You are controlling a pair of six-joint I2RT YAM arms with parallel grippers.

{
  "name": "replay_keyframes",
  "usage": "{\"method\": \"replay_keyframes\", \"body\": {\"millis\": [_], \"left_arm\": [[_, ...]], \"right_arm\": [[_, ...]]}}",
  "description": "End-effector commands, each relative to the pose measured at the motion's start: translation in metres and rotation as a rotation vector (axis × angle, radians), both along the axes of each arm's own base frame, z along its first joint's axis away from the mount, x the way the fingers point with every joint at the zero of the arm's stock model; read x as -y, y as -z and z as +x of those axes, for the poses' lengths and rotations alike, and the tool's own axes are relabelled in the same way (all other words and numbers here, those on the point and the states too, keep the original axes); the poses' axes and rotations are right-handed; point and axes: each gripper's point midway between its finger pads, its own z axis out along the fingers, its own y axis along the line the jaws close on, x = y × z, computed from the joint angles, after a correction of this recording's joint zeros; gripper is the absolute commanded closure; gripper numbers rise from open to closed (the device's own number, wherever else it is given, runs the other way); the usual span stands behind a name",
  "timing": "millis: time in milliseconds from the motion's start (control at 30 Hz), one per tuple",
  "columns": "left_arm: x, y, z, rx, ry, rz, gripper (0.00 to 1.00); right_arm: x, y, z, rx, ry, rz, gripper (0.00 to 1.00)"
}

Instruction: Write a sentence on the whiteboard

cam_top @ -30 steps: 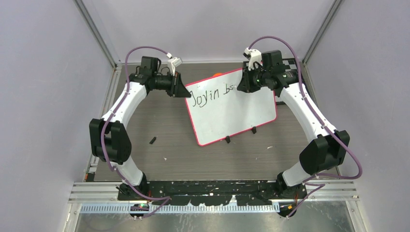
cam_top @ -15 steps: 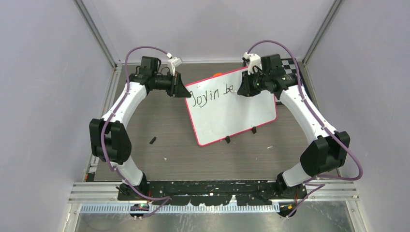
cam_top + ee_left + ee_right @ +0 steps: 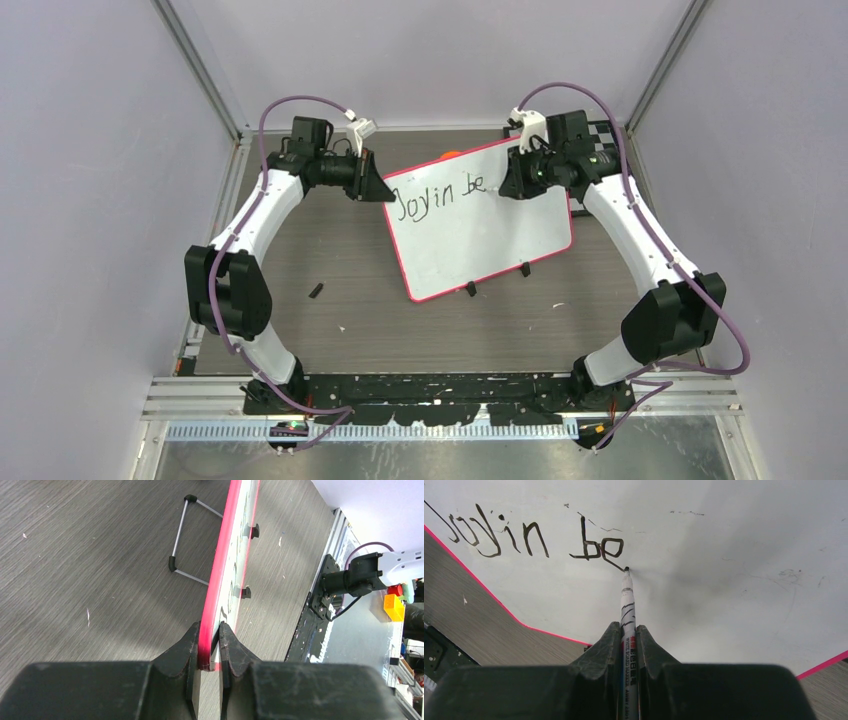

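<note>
While the left gripper (image 3: pixel 209 630) pinches the pink rim of the whiteboard (image 3: pixel 480 240) at its left corner, jaws nearly closed on it, the right gripper (image 3: pixel 628 629) is clamped tight on a marker (image 3: pixel 627 592). Its tip touches the board just after "Joyin be", the sentence (image 3: pixel 440 192) so far. The board sits askew on the counter (image 3: pixel 330 270), between both arms.

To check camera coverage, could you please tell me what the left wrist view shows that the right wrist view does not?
Only the left wrist view: the left gripper clamped on the whiteboard, edge-on, plus two black clips and a wire stand. Only the right wrist view: the right gripper holding a marker, tip at the end of the sentence, "Joyin be". Both: the whiteboard's pink rim and the wood-grain table.
</note>
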Motion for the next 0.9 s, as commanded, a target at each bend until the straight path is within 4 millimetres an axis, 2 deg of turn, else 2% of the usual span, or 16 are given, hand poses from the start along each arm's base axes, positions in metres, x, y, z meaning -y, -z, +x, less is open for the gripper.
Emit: {"method": "replay_keyframes", "body": {"millis": [0,200,333,633,867], "left_arm": [[0.004,0.008,-0.002,0.065,0.015,0.066,1.00],[0.004,0.006,-0.002,0.070,0.015,0.064,1.00],[0.003,0.005,-0.002,0.073,0.013,0.067,1.00],[0.003,0.008,-0.002,0.071,0.011,0.071,1.00],[0.003,0.009,-0.003,0.067,0.012,0.070,1.00]], "right_arm": [[0.005,-0.045,0.010,0.137,0.016,0.021,1.00],[0.004,-0.050,0.020,0.147,0.026,0.032,1.00],[0.003,-0.046,0.024,0.136,0.029,0.032,1.00],[0.006,-0.025,0.016,0.093,0.032,0.013,1.00],[0.009,-0.019,0.009,0.085,0.033,0.003,1.00]]}}
